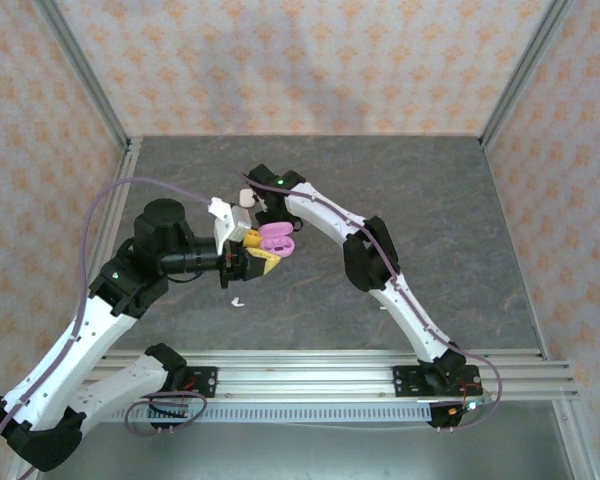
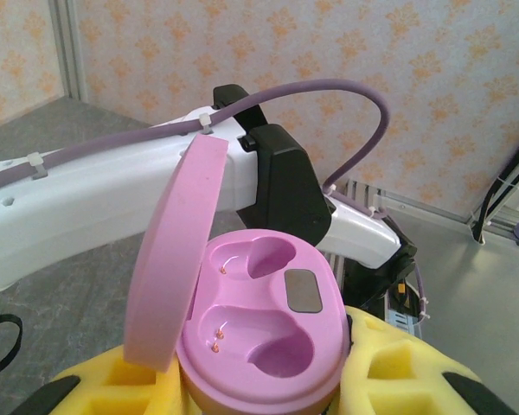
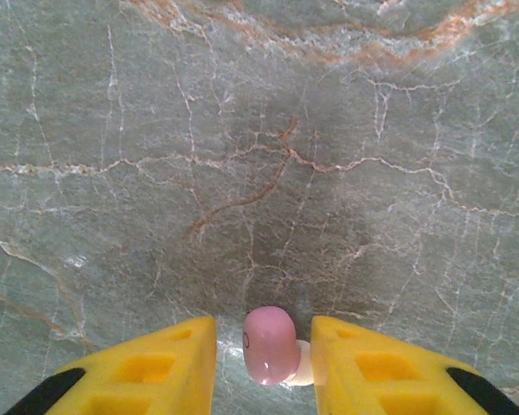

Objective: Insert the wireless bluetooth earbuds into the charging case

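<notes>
From my overhead view, nearest me is the rail point(image 1: 310, 365) across the bottom of the frame, carrying both arm bases. Just above it, left of centre, a white earbud point(image 1: 238, 301) lies alone on the grey marbled table point(image 1: 460, 220).

A little higher, at centre frame, my left gripper point(image 1: 250, 262) pinches the pink charging case point(image 1: 277, 238) between its yellow fingers point(image 2: 112, 380). On the left wrist camera the case sits low in the middle. Its lid point(image 2: 177, 259) is hinged open and stands up on the left, and both wells point(image 2: 268, 259) are bare.

Behind the case, the white right arm point(image 2: 95, 207) crosses that view from the left edge to the right, a purple cable point(image 2: 329, 91) arching over it.

Farthest up in the overhead view, just above the case, is my right gripper point(image 1: 265, 207). Its wrist camera looks straight down at the table. At the bottom edge a pink earbud point(image 3: 268, 344) sits between the yellow fingertips. I see a gap on the earbud's left, and its pale tip touches the right finger. The fingers are narrowly spread, and I read this as still closing on the earbud, not yet a grip.
</notes>
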### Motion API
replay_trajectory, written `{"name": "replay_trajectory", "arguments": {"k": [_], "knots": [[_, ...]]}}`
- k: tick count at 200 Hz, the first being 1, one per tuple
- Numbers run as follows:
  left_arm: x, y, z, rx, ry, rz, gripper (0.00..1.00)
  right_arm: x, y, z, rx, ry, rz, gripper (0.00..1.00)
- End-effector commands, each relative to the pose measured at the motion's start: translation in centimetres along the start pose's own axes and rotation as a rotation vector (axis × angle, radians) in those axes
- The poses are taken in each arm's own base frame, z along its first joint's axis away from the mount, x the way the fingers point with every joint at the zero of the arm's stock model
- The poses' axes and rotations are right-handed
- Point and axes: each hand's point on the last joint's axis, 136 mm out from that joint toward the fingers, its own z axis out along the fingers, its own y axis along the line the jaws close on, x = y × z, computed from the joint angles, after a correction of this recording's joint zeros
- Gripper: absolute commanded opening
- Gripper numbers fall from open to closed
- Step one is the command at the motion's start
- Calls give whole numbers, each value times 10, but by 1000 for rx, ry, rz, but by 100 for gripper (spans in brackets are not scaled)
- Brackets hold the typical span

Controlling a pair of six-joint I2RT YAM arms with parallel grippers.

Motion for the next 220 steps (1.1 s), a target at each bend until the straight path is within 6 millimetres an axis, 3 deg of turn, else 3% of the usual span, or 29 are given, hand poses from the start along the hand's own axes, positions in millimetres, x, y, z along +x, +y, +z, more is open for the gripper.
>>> {"name": "replay_trajectory", "arguments": {"k": [1, 80, 124, 220], "knots": [[3, -2, -2, -4, 1, 22, 13, 3, -3, 6, 39, 15, -28, 32], [4, -1, -3, -11, 7, 21, 13, 11, -10, 5, 74, 43, 5, 28], [3, -1, -6, -25, 10, 30, 13, 7, -10, -12, 33, 20, 122, 22], [-5, 1, -6, -43, -22, 33, 13, 13, -39, -65, -140, -123, 434, 14]]}}
